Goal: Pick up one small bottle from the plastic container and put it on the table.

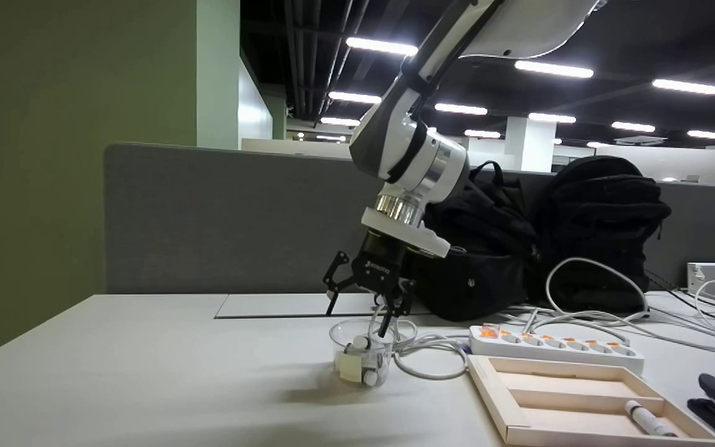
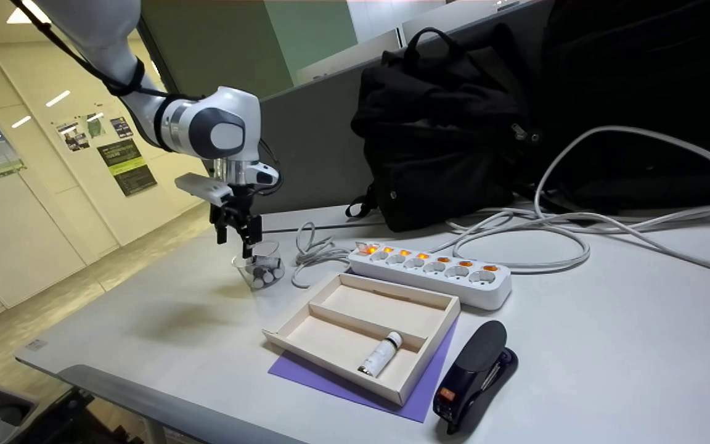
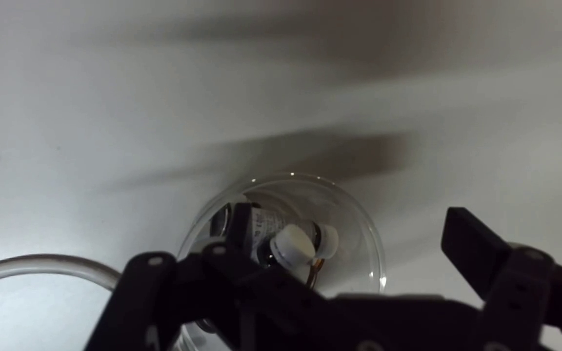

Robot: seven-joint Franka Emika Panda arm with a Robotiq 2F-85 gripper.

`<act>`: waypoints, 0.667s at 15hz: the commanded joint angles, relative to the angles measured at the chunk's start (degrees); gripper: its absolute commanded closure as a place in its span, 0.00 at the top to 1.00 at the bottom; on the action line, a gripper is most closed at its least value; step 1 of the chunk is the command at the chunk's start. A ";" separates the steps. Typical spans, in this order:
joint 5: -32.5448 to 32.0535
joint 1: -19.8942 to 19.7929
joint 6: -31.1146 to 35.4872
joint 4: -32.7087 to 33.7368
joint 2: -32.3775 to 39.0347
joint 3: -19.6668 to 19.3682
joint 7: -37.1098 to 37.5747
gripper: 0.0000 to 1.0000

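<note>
The clear plastic container [image 1: 337,351] stands on the pale table [image 1: 208,379]; it also shows in an exterior view [image 2: 243,269]. Several small bottles with white caps [image 3: 294,243] lie jumbled in it, some hidden by my gripper in the wrist view. My gripper [image 1: 357,322] is open and empty, tilted above the container; it also shows in the wrist view [image 3: 349,219]. In the wrist view, one finger overlaps the container's opening and the bottles. The other finger is outside the rim. Whether a fingertip touches a bottle cannot be told.
A beige divided tray [image 2: 361,320] holds one white-labelled bottle [image 2: 381,354] and lies on a purple sheet [image 2: 306,376]. A white power strip [image 2: 429,271], loose cables [image 1: 438,374], a black stapler [image 2: 477,376] and black backpacks [image 1: 599,236] are nearby. A grey partition [image 1: 221,223] runs behind.
</note>
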 commanded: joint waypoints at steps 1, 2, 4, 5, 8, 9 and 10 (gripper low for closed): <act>0.06 0.25 -0.68 0.70 0.11 -0.71 1.14 1.00; 0.52 -0.18 -0.98 1.01 0.26 -0.58 1.04 1.00; 1.10 -0.63 -1.12 1.54 0.65 -0.60 0.93 1.00; 1.34 -0.86 -0.88 1.89 0.97 -0.59 0.71 0.96; 1.75 -1.19 -0.89 2.87 1.82 -0.76 0.66 0.68; 1.77 -1.26 -0.95 3.25 2.13 -0.80 0.66 0.61; 1.80 -1.31 -0.91 3.58 2.49 -0.87 0.68 0.54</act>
